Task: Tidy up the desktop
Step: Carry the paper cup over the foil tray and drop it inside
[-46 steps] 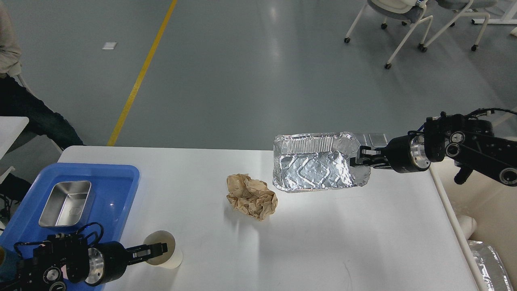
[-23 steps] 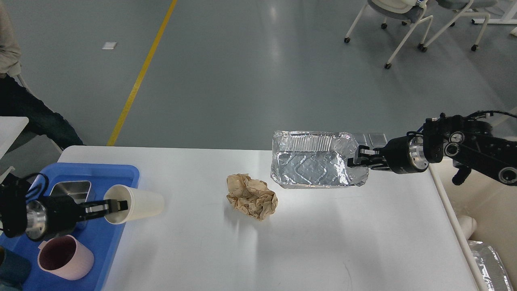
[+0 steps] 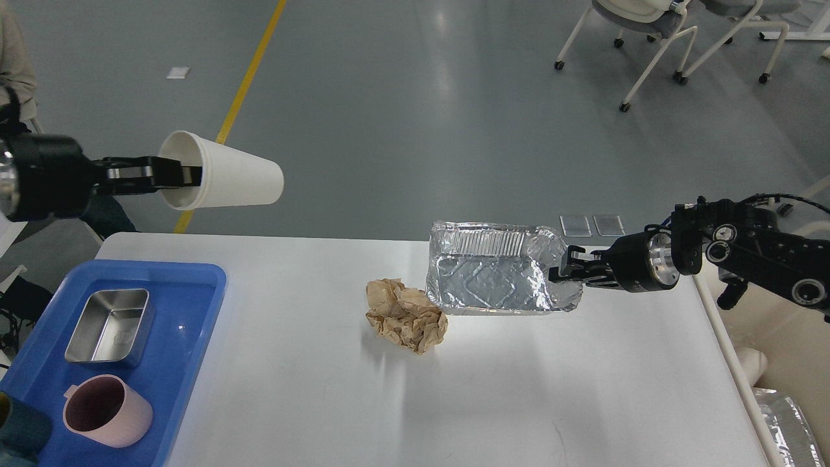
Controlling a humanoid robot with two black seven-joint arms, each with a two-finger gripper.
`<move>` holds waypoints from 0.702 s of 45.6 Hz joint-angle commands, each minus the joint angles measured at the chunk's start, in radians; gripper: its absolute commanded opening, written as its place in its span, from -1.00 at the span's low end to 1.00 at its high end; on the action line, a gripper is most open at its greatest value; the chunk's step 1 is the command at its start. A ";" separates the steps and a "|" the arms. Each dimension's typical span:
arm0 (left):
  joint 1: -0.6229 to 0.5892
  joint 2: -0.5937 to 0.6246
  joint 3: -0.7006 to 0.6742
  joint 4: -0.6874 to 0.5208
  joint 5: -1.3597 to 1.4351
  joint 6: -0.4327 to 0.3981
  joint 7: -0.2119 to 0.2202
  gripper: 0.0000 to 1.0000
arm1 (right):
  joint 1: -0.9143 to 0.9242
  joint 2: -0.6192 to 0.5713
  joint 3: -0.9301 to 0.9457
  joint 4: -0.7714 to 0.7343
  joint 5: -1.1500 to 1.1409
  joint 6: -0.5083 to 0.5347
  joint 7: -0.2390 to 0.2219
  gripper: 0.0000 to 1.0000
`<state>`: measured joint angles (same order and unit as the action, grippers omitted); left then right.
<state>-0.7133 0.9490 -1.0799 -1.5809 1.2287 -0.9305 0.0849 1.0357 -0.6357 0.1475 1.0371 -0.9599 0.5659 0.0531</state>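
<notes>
Blue tray (image 3: 194, 305) with steel tin (image 3: 110, 324) and pink mug (image 3: 107, 412) (lying sideways); grey floor (image 3: 402, 117) beyond.

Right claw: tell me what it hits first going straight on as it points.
The right claw points left and already grips the foil tray; beyond that, probably the crumpled brown paper, though depth is unclear.

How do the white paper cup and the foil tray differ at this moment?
The white paper cup is smooth and conical; the foil tray is crinkled, shiny and rectangular. The cup lies sideways high in the air; the tray is lifted above the desktop. Shared: each is gripped at its rim, by left gripper and right gripper.
</notes>
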 commanded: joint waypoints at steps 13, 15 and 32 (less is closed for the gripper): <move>-0.560 -0.387 0.532 0.275 0.012 -0.001 0.010 -0.99 | 0.000 0.011 0.006 0.000 0.001 -0.001 0.001 -1.00; -0.583 -0.443 0.558 0.323 0.017 -0.001 0.012 -0.99 | 0.000 0.011 0.007 0.001 0.001 -0.001 0.001 -1.00; -0.623 -0.895 0.696 0.690 0.152 0.047 0.013 -0.98 | -0.008 -0.002 0.038 0.020 0.001 -0.003 0.001 -1.00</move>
<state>-1.3444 0.1507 -0.4038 -0.9588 1.3492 -0.9040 0.0983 1.0299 -0.6335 0.1790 1.0475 -0.9586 0.5645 0.0537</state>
